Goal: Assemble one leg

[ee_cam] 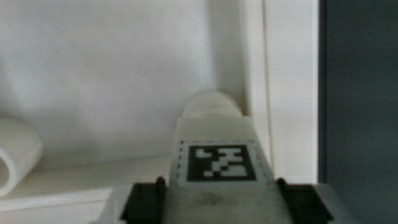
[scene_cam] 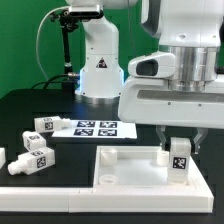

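My gripper (scene_cam: 179, 148) is shut on a white leg (scene_cam: 179, 157) with a black-and-white tag, holding it upright over the near right corner of the large white square panel (scene_cam: 120, 170). In the wrist view the leg (ee_cam: 221, 150) fills the space between my dark fingers (ee_cam: 150, 200), its tip pointing at the panel's raised rim (ee_cam: 254, 60). I cannot tell whether the leg's lower end touches the panel. Three more legs lie on the black table at the exterior view's left: one (scene_cam: 48, 124), one (scene_cam: 36, 149) and one (scene_cam: 36, 164).
The marker board (scene_cam: 92, 128) lies flat behind the panel. The arm's white base (scene_cam: 98, 60) stands at the back. A round hole boss (scene_cam: 107, 177) shows on the panel, and a rounded white shape (ee_cam: 15, 150) sits beside the leg in the wrist view.
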Controlling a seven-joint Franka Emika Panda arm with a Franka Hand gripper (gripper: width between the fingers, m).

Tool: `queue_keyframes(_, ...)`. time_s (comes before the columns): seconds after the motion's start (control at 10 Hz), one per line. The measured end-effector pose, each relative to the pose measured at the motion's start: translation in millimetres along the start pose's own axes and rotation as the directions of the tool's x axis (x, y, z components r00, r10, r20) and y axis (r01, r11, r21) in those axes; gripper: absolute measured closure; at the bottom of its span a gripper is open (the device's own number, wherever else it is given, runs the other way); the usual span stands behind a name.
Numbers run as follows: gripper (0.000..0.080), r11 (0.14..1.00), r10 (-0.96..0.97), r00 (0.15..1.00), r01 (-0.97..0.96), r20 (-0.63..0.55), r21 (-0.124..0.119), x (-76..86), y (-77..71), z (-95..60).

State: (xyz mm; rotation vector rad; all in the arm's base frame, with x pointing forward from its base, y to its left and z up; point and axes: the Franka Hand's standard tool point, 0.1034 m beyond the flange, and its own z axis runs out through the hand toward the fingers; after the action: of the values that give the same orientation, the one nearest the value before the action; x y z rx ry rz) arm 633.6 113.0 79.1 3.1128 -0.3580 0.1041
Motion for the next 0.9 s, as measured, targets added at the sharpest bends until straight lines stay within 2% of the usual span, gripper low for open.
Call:
queue_keyframes(0.2,0.0514,0.974,0.226,0.974,-0.226,0.001,0.0,-0.7,-1.2,0.6)
queue_keyframes(0.3,0.0514,0.915,0.402,0.915,-0.402,0.008,-0.005,-1.5,-4.0,0.4)
queue_keyframes(0.4,0.0514,0.832,0.555,0.831,-0.555,0.017,-0.009,0.1,-5.7,0.2)
queue_keyframes(0.5,0.0514,0.717,0.697,0.717,-0.697,0.029,-0.002,1.1,-7.7,-0.1)
queue_keyframes(0.6,0.0514,0.557,0.828,0.556,-0.831,0.064,0.014,1.7,-7.9,0.5)
queue_keyframes(0.7,0.0514,0.44,0.895,0.44,-0.898,0.07,0.02,1.8,-8.0,1.9)
queue_keyframes(0.8,0.0514,0.374,0.925,0.375,-0.927,0.069,0.021,1.6,-8.3,2.6)
queue_keyframes(0.9,0.0471,0.377,0.923,0.378,-0.926,0.067,0.021,1.8,-7.9,2.7)
